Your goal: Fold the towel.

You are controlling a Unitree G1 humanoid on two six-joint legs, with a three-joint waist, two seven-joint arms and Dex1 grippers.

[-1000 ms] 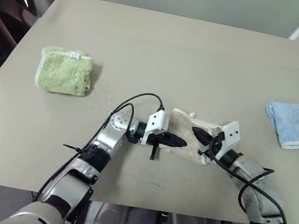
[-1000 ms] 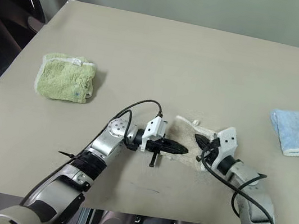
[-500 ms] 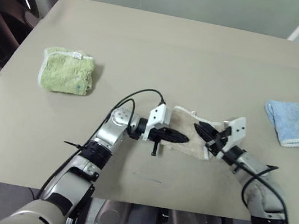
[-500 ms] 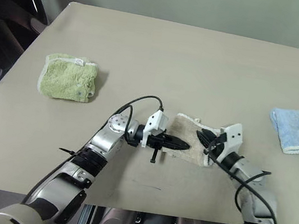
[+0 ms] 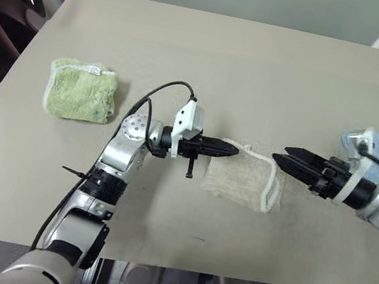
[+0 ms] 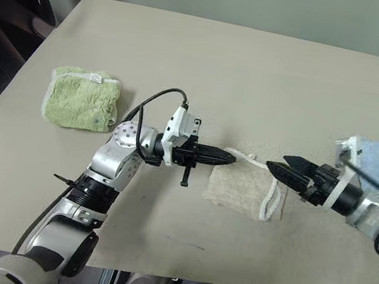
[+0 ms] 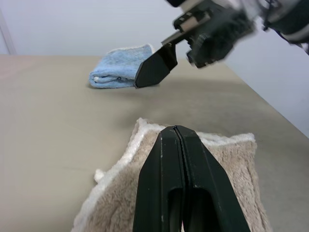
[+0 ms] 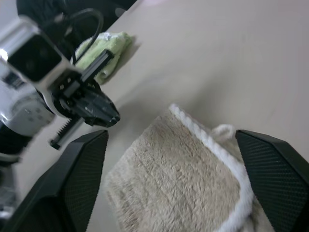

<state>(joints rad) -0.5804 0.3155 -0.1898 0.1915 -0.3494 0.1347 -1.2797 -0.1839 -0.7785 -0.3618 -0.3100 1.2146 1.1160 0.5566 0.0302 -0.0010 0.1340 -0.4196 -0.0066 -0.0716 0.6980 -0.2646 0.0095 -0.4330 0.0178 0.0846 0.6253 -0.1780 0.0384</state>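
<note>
Between both grippers, towel (image 5: pixel 240 184)

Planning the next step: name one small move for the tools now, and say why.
Probably draw both tools back from the towel. It already lies folded into a compact pad on the table, the right tool is open beside it, and the left tool is shut, holding nothing.

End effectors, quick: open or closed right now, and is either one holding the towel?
Left end effector: closed, empty, above the beige towel.
Right end effector: open, holding nothing, beside the towel's white-edged side.
</note>
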